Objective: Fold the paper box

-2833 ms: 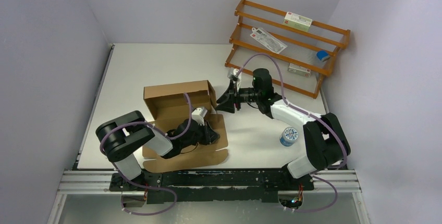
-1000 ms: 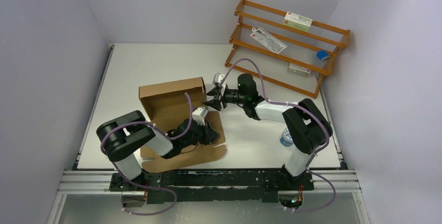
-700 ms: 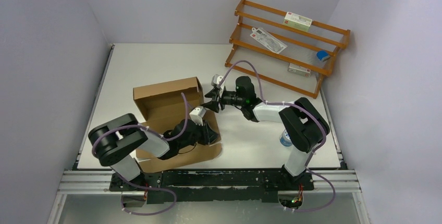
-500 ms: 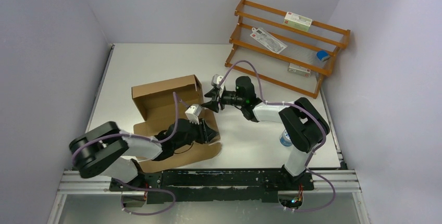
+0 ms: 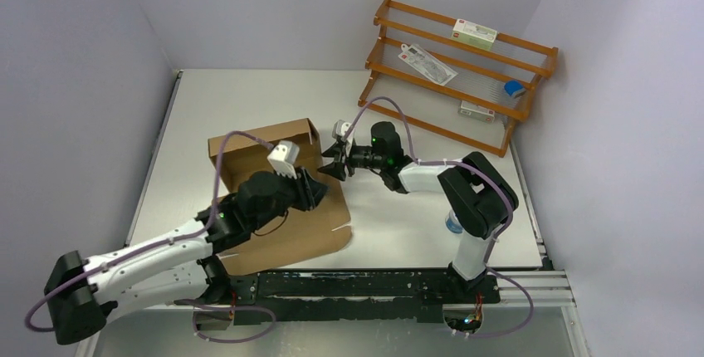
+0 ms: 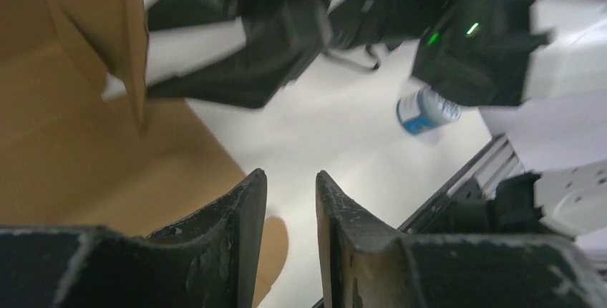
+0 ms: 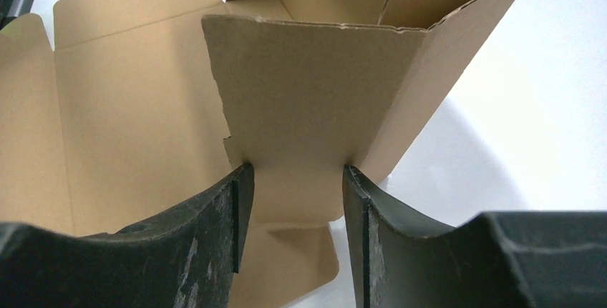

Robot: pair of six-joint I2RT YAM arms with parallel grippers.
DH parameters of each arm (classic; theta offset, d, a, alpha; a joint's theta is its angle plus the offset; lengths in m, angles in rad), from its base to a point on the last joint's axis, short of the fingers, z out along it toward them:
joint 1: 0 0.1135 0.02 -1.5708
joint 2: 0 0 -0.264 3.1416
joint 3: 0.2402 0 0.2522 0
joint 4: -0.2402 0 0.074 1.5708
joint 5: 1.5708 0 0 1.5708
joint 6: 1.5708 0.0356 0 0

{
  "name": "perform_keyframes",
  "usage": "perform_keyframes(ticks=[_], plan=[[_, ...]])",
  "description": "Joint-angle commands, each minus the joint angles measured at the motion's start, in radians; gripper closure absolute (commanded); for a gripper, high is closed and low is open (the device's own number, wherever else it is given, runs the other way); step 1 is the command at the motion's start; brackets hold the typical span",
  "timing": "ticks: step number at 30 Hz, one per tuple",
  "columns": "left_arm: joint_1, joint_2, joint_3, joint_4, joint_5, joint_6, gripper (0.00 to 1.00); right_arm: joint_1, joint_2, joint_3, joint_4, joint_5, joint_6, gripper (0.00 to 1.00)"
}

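Observation:
The paper box [image 5: 259, 153] is brown cardboard, half raised at the table's middle left. Its back and side walls stand, and its lid panel [image 5: 295, 226] lies flat toward me. My left gripper [image 5: 320, 192] hovers above the lid's far right corner. It is open by a narrow gap with nothing between the jaws [image 6: 290, 179], and the cardboard [image 6: 64, 150] lies below and to their left. My right gripper [image 5: 329, 166] is open at the box's right end. Its two fingertips rest against the lower corners of the upright side flap [image 7: 315, 86], and the box's open inside shows behind that flap.
A small blue-and-white tin [image 6: 427, 109] stands on the table to the right, near my right arm's base. An orange wooden rack [image 5: 457, 75] holding white cartons fills the back right corner. A metal rail [image 5: 332, 284] runs along the near edge.
My left gripper opened, let go of the lid panel and rose toward the box as its arm stretched out. The box slid slightly left, and my right gripper followed it.

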Motion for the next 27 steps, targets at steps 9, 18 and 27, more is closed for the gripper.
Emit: perform_keyframes(ticks=[9,18,27], plan=[[0.259,0.111,0.576,-0.582,-0.163,0.326,0.54,0.013,0.006,0.042,0.007,-0.037,-0.040,0.46],[0.574,0.355,0.802,-0.599,0.075,0.493,0.44,0.022,0.030,0.075,0.006,-0.052,-0.048,0.46],[0.651,0.573,0.833,-0.542,0.261,0.531,0.40,0.029,0.055,0.105,-0.014,-0.050,-0.072,0.45]])
